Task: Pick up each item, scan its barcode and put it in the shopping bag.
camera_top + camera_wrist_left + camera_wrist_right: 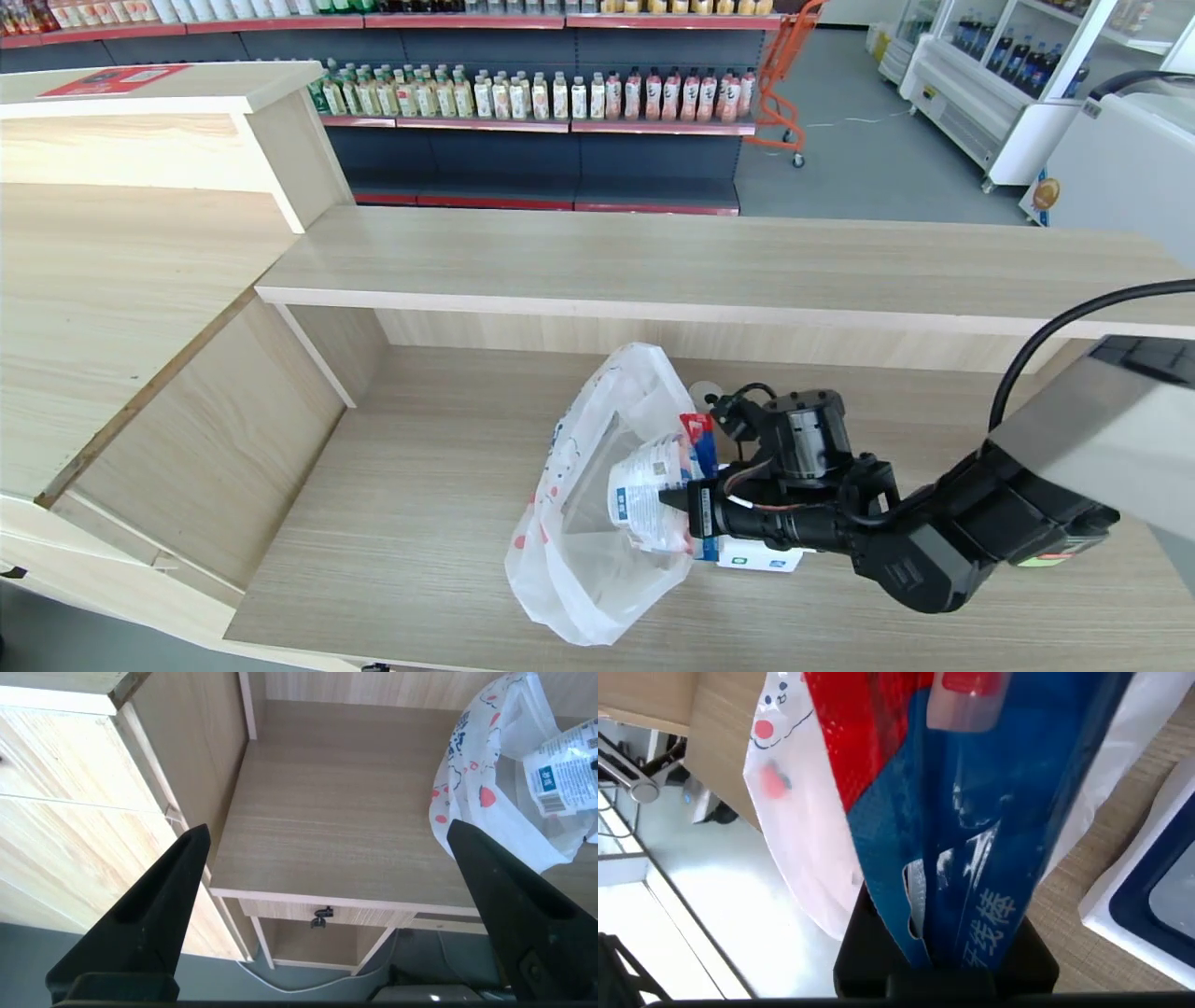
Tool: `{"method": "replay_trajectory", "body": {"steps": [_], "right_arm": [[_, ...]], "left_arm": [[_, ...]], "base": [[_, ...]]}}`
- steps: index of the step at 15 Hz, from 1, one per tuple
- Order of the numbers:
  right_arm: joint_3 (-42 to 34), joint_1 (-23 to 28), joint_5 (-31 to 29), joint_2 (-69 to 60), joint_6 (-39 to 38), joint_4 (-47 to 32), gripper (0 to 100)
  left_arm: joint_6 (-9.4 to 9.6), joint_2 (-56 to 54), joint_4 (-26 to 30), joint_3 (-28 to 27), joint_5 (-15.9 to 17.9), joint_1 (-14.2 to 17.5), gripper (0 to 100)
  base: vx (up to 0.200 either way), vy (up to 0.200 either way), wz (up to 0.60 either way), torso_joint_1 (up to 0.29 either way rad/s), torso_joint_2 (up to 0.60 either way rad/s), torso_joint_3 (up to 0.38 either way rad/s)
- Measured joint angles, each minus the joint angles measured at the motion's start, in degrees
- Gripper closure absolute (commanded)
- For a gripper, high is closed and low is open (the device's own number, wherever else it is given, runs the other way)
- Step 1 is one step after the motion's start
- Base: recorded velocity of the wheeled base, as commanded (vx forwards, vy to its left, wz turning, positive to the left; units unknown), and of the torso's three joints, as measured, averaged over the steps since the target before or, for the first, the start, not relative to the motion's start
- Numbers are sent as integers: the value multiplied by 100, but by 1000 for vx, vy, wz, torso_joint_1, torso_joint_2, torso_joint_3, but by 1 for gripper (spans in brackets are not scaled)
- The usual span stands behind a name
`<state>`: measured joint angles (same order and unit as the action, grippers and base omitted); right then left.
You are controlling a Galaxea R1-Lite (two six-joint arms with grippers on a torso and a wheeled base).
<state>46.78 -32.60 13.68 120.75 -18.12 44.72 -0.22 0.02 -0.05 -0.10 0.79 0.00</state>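
1. Presently at the bagging step, by my reading: the right pincer [693,511] is clenched on a blue-and-red packet [702,446], held at the mouth of the shopping bag [579,569]
2. The bag lies slumped on the worktop [420,523] with its mouth turned toward the right arm. The packet sits just at the opening, touching or very near the plastic; I cannot tell if any of it is past the rim
3. Nothing here shows whether the packet's barcode has been read
4. Next move, as I judge it: carry the packet deeper past the limp rim, then let go. The bag is soft and half collapsed, so the entry wants a low, slow line to avoid dragging the plastic shut or pushing the bag along the worktop
5. The left pincer [327,833] is spread wide and grasps nothing. It hangs over the front edge of the worktop, well apart from the bag
6. Count:
   - shopping bags: one
   - packets in the grip: one

   - white-and-blue barcode scanners: one, on the worktop just beside the bag, under the right arm
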Motion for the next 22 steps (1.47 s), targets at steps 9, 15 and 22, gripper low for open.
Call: {"method": "replay_trajectory", "body": {"steps": [9,15,22], "right_arm": [[647,-373,-194,706,-725,356,0],[631,-74,-101,135,-1971,312,0],[-378,809,774,-1974,-2482,-686,0]], "left_arm": [[0,0,0,0,0,0,0],[-2,0,-2,0,0,0,0],[-2,0,0,0,-1,0,0]], "base": [[0,0,0,0,0,0],[0,0,0,0,0,0],[0,0,0,0,0,0]]}}
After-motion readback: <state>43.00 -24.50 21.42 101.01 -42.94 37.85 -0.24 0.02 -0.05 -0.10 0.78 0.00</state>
